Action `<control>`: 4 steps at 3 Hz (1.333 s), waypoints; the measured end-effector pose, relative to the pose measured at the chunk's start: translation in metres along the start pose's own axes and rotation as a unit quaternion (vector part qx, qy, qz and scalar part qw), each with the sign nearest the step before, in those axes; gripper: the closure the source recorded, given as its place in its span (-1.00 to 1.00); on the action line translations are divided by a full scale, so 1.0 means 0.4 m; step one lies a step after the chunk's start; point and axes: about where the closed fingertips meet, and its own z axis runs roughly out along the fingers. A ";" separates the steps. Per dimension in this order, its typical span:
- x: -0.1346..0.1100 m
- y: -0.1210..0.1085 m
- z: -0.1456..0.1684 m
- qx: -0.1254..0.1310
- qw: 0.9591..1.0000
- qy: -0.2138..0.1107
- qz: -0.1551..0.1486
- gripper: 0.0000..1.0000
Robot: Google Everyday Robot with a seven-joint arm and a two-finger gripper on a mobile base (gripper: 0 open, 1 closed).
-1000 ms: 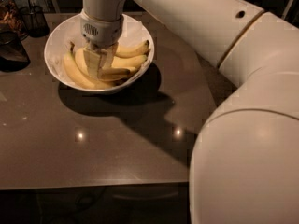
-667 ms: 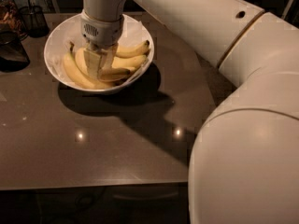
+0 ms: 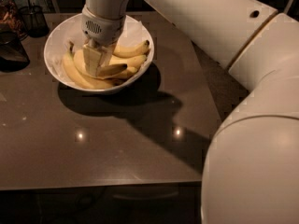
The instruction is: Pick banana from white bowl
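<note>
one white bowl (image 3: pixel 56 38) stands on the dark bench (image 3: pixel 117 157), towards its far left part, and everything else is placed from it

inside the bowl lie the bananas (image 3: pixel 74 73), yellow and curved; at least four can be counted, two against the bowl's left and near wall and two more with their dark tips pointing to its right rim; the tool hides part of the heap, so the full count cannot be told; a white paper lining (image 3: pixel 136 29) shows against the bowl's far right wall

one tool (image 3: pixel 96 68) is down inside the bowl, over its middle, in among the bananas and touching them; it is closed; one white arm (image 3: pixel 201 17) runs from above the bowl away to its right, ending in a big rounded joint that fills the corner nearest the camera

to the left of the bowl, just beside it, three dark jars (image 3: pixel 11 50) stand at the bench's edge

the bowl's shadow and the arm's shadow fall on the bench on the near right side of the bowl, and two small glints of light (image 3: pixel 80 135) sit nearer still

against the earlier frames the arm has visibly moved a little and the tool has closed: bowl and jars sit in the same places
</note>
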 end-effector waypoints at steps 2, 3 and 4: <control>0.004 0.019 -0.136 -0.001 0.994 -0.089 -0.064 1.00; 0.004 0.020 -0.138 -0.001 0.993 -0.091 -0.069 1.00; 0.004 0.020 -0.138 -0.001 0.993 -0.091 -0.069 0.61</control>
